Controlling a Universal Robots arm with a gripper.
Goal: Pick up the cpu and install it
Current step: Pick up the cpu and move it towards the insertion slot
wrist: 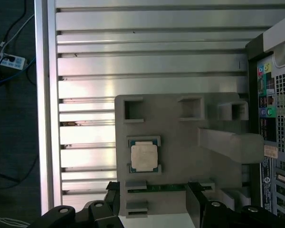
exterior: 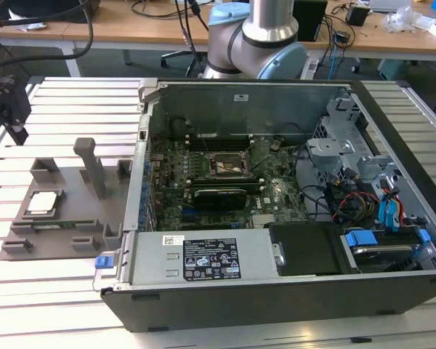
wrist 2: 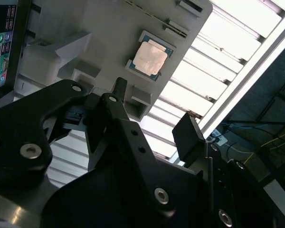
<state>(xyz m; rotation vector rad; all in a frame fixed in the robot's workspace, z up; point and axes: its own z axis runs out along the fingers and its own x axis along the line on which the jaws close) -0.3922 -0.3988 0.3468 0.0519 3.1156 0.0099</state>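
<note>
The cpu [exterior: 43,202] is a small square chip with a pale metal top, lying flat in a recess of the grey fixture [exterior: 76,182] at the exterior view's left, outside the computer case. Both wrist views show the cpu [wrist 2: 150,59] [wrist: 144,156] from above. My gripper [exterior: 16,129] hangs in the air over the table beyond the fixture, apart from the chip. Its black fingers [wrist: 195,199] stand wide apart in both wrist views, so the gripper [wrist: 154,197] [wrist 2: 154,114] is open and holds nothing. The dark socket [exterior: 229,166] sits mid-motherboard inside the case.
The open computer case [exterior: 276,291] takes up the middle and right of the slatted metal table [exterior: 73,94]. A tall grey post [exterior: 94,167] rises from the fixture near the cpu. A thin green memory stick [wrist: 166,188] lies in a fixture slot. Cables and drive bays [exterior: 370,196] crowd the case's right side.
</note>
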